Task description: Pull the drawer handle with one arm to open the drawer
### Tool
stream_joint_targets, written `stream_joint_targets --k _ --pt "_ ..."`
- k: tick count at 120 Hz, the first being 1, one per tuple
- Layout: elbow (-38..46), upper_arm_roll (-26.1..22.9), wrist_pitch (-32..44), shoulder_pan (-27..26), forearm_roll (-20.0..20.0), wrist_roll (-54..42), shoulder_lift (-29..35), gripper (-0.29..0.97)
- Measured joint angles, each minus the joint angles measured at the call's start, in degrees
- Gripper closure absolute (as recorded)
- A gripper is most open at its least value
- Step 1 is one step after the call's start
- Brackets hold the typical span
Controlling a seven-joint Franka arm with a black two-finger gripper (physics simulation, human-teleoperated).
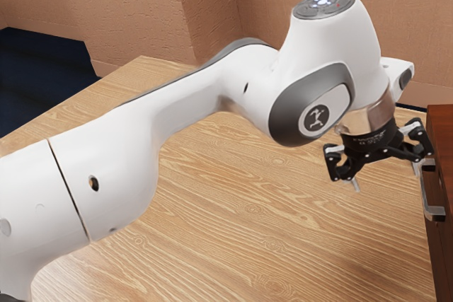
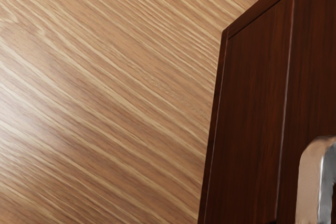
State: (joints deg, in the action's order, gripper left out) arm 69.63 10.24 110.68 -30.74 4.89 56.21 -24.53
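A dark brown cabinet (image 1: pixel 443 167) stands at the exterior view's right edge, with a grey metal handle (image 1: pixel 431 192) on its drawer front. My black gripper (image 1: pixel 386 177) hovers just to the exterior view's left of the handle, its fingers spread wide and open. One fingertip (image 1: pixel 417 167) is close to the handle's upper end; whether it touches cannot be told. Nothing is held between the fingers. In the wrist view the drawer front (image 2: pixel 257 129) rises beside the wooden table, and the handle (image 2: pixel 316 182) shows as a pale metal bar close under the hand.
The light wooden table (image 1: pixel 233 210) stretches under the arm. Tan walls (image 1: pixel 127 5) close the room behind, with a dark blue floor (image 1: pixel 35 76) at the exterior view's left. The arm's white links span the view from the lower left.
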Motion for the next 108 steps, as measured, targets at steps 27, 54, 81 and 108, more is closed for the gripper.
stream_joint_targets --k 27,54,81,108 --pt "1.5 0.0 1.3 -0.8 0.0 -4.1 1.1 0.0" --pt "4.5 0.0 3.8 -1.6 0.7 -6.4 2.9 0.0" --pt "4.7 0.0 5.0 -1.5 2.9 -5.7 2.6 0.01" --pt "5.3 0.0 5.4 -1.5 3.4 -5.3 2.5 0.01"
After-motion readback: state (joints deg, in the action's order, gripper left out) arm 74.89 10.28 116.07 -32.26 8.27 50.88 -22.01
